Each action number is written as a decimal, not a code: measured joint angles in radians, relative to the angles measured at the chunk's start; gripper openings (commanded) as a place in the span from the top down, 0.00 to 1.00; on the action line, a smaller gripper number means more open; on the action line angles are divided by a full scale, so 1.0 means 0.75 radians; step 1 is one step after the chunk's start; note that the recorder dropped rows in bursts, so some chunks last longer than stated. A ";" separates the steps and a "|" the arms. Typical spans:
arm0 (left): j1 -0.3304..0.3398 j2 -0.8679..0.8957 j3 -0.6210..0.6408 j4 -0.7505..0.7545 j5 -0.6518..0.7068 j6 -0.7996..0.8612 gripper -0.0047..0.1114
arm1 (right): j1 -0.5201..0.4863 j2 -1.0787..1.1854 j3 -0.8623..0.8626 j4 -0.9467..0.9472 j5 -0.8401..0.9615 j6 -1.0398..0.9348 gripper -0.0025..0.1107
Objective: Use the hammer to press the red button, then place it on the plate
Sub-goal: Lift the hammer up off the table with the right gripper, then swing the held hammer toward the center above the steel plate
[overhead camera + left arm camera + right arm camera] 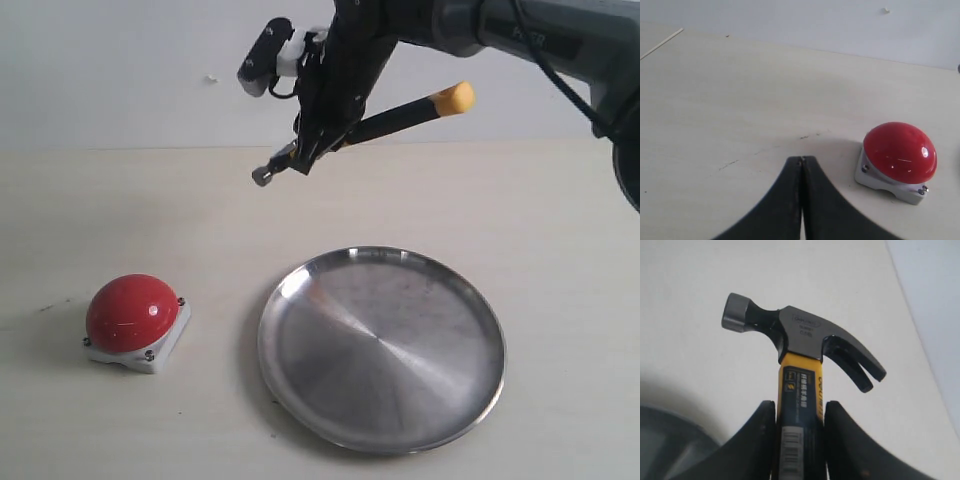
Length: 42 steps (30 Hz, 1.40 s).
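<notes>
While raised over the counter [560, 220] behind the plate [380, 350], pinches the hammer [800, 335] by its black-and-yellow handle between right gripper [800, 407] jaws, steel head angled down toward the plate, yellow end upward. Shows the red button [132, 312] left of the plate, clear of its rim. Shows left gripper [801, 160] jaws pressed together, empty, over the counter.

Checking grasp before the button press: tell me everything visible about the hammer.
The hammer is a small claw hammer: dark steel head with a grey striking face and split claw, yellow-and-black handle with a barcode label, yellow end. The right gripper clamps the handle just below the head, one finger on each side. It hangs in the air, tilted, head low, yellow end higher, above the table, behind the plate in the exterior view; nothing else touches it.
</notes>
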 measured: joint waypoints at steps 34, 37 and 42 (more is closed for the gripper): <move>0.000 0.000 0.000 0.000 0.000 0.000 0.96 | 0.044 -0.901 1.798 0.286 -2.101 0.679 0.98; 0.000 0.000 0.000 0.000 0.000 0.000 0.96 | 0.209 -0.901 1.839 0.669 -2.372 0.323 0.98; 0.000 0.000 0.000 0.000 0.000 0.000 0.96 | 0.409 -0.905 1.839 0.930 -2.601 0.215 0.98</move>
